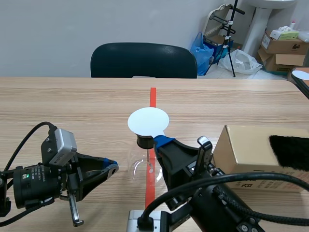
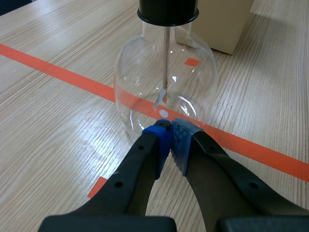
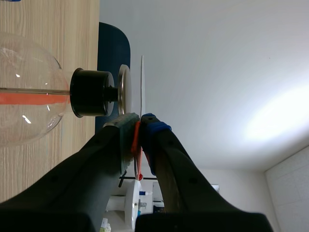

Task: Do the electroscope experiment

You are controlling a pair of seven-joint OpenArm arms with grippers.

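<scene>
**White disc held over the electroscope, left gripper shut beside the flask**

The electroscope, a clear round glass flask (image 1: 139, 163) with a black stopper (image 1: 144, 141) in its neck, stands in the middle of the pale wooden table (image 1: 87, 104), on the orange-red tape line. Through the glass, the left wrist view shows a thin metal rod (image 2: 165, 58) hanging from the stopper. Small foil leaves (image 2: 161, 99) hang at its lower end.

A thin round white disc (image 1: 148, 121) lies flat just above the stopper. In the right wrist view it is edge-on and slightly apart from the grey metal plate (image 3: 124, 89) that caps the electroscope.

The right gripper (image 1: 162, 141) comes in from low on the right. Its fingers are clamped on the white disc at the edge nearest the robot, and a thin orange-red strip (image 3: 137, 140) shows between the pads.

The left gripper (image 1: 112, 166) lies low on the table to the left of the flask. Its fingers are pressed together on nothing. The blue pads (image 2: 161, 140) meet just in front of the glass wall, and the pictures do not show whether they touch it.

To the right of the flask sits a brown cardboard box (image 1: 246, 150) with a tuft of black fur (image 1: 289, 152) on top. A dark chair (image 1: 144, 60) stands at the far side of the table.
</scene>
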